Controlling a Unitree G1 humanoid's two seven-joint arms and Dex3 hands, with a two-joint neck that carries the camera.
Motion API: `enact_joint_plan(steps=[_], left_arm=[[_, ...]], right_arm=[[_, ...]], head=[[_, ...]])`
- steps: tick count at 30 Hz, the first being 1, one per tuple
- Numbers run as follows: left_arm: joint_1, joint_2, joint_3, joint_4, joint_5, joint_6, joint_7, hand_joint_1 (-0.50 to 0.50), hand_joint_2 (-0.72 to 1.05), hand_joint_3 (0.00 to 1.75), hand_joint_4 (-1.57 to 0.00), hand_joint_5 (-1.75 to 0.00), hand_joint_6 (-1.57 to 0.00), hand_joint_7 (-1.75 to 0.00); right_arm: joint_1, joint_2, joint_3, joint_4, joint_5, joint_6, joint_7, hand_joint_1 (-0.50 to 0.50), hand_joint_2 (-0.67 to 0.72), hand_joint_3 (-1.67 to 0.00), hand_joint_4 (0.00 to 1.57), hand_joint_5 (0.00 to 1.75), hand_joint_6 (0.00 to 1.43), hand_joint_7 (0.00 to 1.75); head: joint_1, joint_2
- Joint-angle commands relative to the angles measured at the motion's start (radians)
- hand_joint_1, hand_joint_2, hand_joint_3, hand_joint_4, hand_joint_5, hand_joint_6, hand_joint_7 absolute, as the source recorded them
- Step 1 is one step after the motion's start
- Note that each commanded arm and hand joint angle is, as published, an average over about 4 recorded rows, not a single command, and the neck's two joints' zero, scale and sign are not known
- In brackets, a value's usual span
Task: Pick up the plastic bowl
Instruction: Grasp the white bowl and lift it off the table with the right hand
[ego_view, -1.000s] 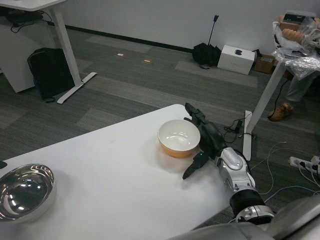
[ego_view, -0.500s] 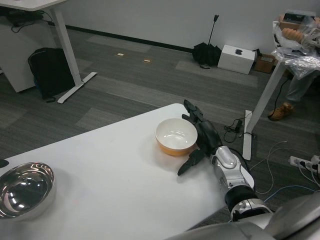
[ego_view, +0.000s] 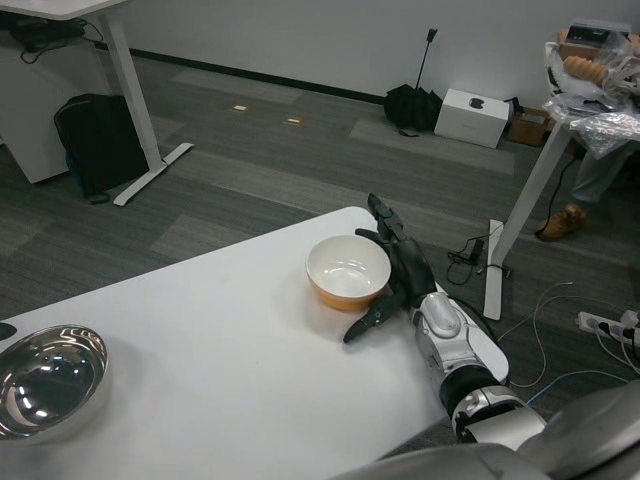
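Since a second ago, the right hand (ego_view: 395, 265) has slid left along the desk (ego_view: 230, 340), and the plastic bowl (ego_view: 348, 272) has shifted left with it, a little farther from the desk's right edge.

At the near left corner of the white desk sits a shiny metal bowl (ego_view: 48, 380), partly cut off by the picture's edge. Across the desk, near the far right corner, stands the plastic bowl, upright, orange outside and white inside. The black right hand lies against the bowl's right side: its fingers (ego_view: 385, 222) are spread and reach around the far side of the bowl, while the thumb stretches along the desk at the near side. The hand cups the bowl loosely, not clenched; the bowl rests on the desk. The silver forearm (ego_view: 455, 345) runs back toward the near right corner. The left hand is out of view but for a black fingertip at the left edge.
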Motion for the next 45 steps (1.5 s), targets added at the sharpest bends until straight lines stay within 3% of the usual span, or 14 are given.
enact_joint_plan(steps=[1, 3, 4, 6, 7, 10, 14, 18, 24, 32, 36, 45], left_arm=[[0.016, -0.002, 0.009, -0.011, 0.0, 0.001, 0.002, -0.39, -0.5, 0.0, -0.34, 0.0, -0.37, 0.0], [0.016, -0.004, 0.011, -0.011, 0.0, 0.002, 0.003, -0.39, -0.53, 0.0, -0.34, 0.0, -0.37, 0.0], [0.016, -0.005, 0.011, -0.011, 0.0, 0.002, 0.003, -0.39, -0.55, 0.0, -0.34, 0.0, -0.37, 0.0], [0.014, -0.006, 0.01, -0.011, 0.0, 0.002, 0.002, -0.39, -0.53, 0.0, -0.34, 0.0, -0.37, 0.0], [0.013, -0.006, 0.009, -0.01, 0.0, 0.002, 0.002, -0.39, -0.5, 0.0, -0.34, 0.0, -0.37, 0.0], [0.007, -0.008, 0.008, -0.007, 0.0, 0.002, 0.002, -0.39, -0.46, 0.0, -0.34, 0.0, -0.37, 0.0], [0.0, -0.008, 0.005, -0.003, 0.0, 0.002, 0.002, -0.39, -0.55, 0.0, -0.34, 0.0, -0.37, 0.0], [-0.009, -0.008, 0.002, 0.005, 0.0, 0.002, 0.002, -0.39, -0.55, 0.0, -0.34, 0.0, -0.37, 0.0], [-0.014, -0.008, -0.001, 0.01, 0.0, 0.002, 0.002, -0.39, -0.53, 0.0, -0.34, 0.0, -0.37, 0.0], [-0.009, -0.011, -0.004, 0.008, 0.0, 0.002, 0.002, -0.39, -0.5, 0.0, -0.34, 0.0, -0.37, 0.0], [-0.004, -0.013, -0.004, 0.004, 0.0, 0.002, 0.003, -0.39, -0.55, 0.0, -0.34, 0.0, -0.37, 0.0], [0.006, -0.014, -0.005, -0.01, 0.001, 0.002, 0.002, -0.39, -0.55, 0.0, -0.34, 0.0, -0.37, 0.0]], right_arm=[[-0.017, -0.011, 0.012, 0.024, 0.013, -0.012, -0.011, -0.46, 0.01, -0.28, 0.71, 1.43, 0.0, 0.42], [-0.02, -0.011, 0.015, 0.029, 0.015, -0.013, -0.012, -0.45, -0.13, -0.61, 0.88, 1.6, 0.0, 0.86], [-0.022, -0.012, 0.016, 0.031, 0.015, -0.014, -0.013, -0.44, -0.21, -0.87, 1.01, 1.65, 0.03, 1.15], [-0.024, -0.013, 0.018, 0.033, 0.015, -0.014, -0.013, -0.42, -0.29, -1.11, 1.16, 1.62, 0.1, 1.41], [-0.024, -0.013, 0.018, 0.034, 0.014, -0.014, -0.013, -0.42, -0.32, -1.21, 1.26, 1.6, 0.2, 1.52], [-0.024, -0.013, 0.02, 0.036, 0.011, -0.014, -0.012, -0.4, -0.35, -1.27, 1.43, 1.5, 0.43, 1.61], [-0.024, -0.015, 0.027, 0.038, 0.01, -0.014, -0.01, -0.38, -0.41, -1.43, 1.56, 1.33, 0.76, 1.68], [-0.024, -0.017, 0.035, 0.037, 0.007, -0.014, -0.006, -0.38, -0.45, -1.53, 1.57, 1.21, 1.08, 1.66], [-0.023, -0.023, 0.039, 0.018, 0.005, -0.023, 0.017, -0.39, -0.48, -1.59, 1.57, 1.16, 1.33, 1.52], [-0.021, -0.026, 0.04, -0.013, 0.012, -0.026, 0.042, -0.42, -0.48, -1.59, 1.57, 1.12, 1.38, 1.08], [-0.02, -0.026, 0.044, -0.025, 0.015, -0.032, 0.043, -0.42, -0.48, -1.59, 1.57, 1.16, 1.4, 1.05], [-0.016, -0.026, 0.121, -0.192, 0.028, -0.031, 0.043, -0.42, -0.48, -1.59, 1.57, 1.07, 1.38, 1.05]], head=[[0.01, 0.001], [0.011, 0.0], [0.01, 0.0], [0.01, -0.001], [0.01, -0.001], [0.011, -0.002], [0.013, -0.001], [0.017, 0.003], [0.033, 0.009], [0.056, 0.026], [0.075, 0.04], [0.173, 0.074]])
